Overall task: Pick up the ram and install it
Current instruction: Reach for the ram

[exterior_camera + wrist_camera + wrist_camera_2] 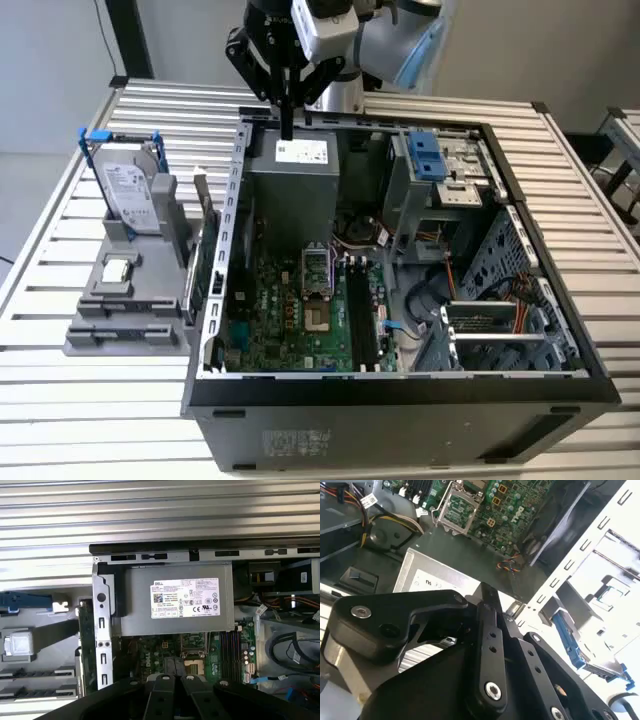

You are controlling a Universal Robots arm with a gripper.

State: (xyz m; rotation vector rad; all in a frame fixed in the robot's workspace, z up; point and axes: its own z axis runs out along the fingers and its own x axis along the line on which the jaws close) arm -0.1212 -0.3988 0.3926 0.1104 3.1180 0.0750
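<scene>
Hovering gripper (288, 128): we see it pointing straight down over the far end of the open computer case (400, 395), its tip just above the grey power supply (295, 175) with the white label.
Fingers (487, 625): in the second wrist view we find them pressed together tip to tip, and we see nothing gripped between them.
Ram: we cannot tell where it is. The long black slots (358, 315) on the motherboard (280, 325) look empty to us.
Case: it lies on its side on the slatted metal surface (80, 420) with the side panel off. The motherboard covers its floor and the drive cages sit toward the exterior view's right.
Power supply: in the first wrist view we see it label up, lying between the case's rim and the motherboard, near the processor socket (192, 652).
Holder (125, 320): this grey stand sits outside the case on the exterior view's left, well apart from the gripper. It carries an upright silver hard drive (130, 195) with blue clips.
Green card (203, 262): it stands on edge between the holder and the case wall, just beside the wall.
Arm (390, 40): we see its pale blue and grey body above the far rim of the case.
</scene>
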